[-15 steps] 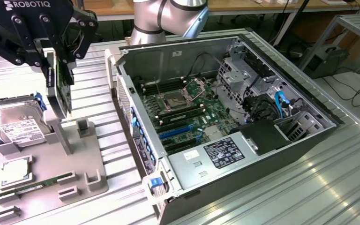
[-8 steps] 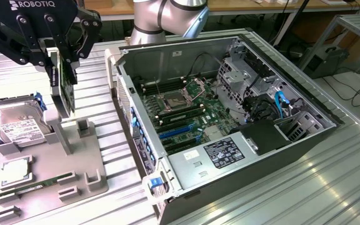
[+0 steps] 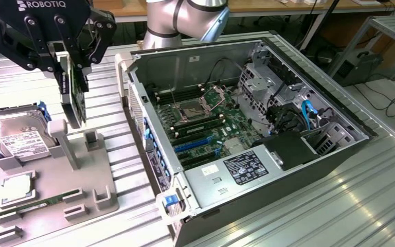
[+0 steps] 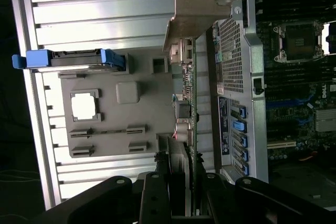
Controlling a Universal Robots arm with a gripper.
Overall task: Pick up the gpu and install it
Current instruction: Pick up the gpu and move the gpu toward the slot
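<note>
The exterior view looks obliquely down across the ribbed table, onto the open computer case and grey parts tray. The wrist view looks straight down along the gripper and the edge-on gpu it clamps. Both views share the tray, the hard drive and the motherboard.

The gripper is hanging pointed downward, clamping the gpu.
Its black fingers are pressing in from both sides, while the silver arm is rising behind it.
</note>
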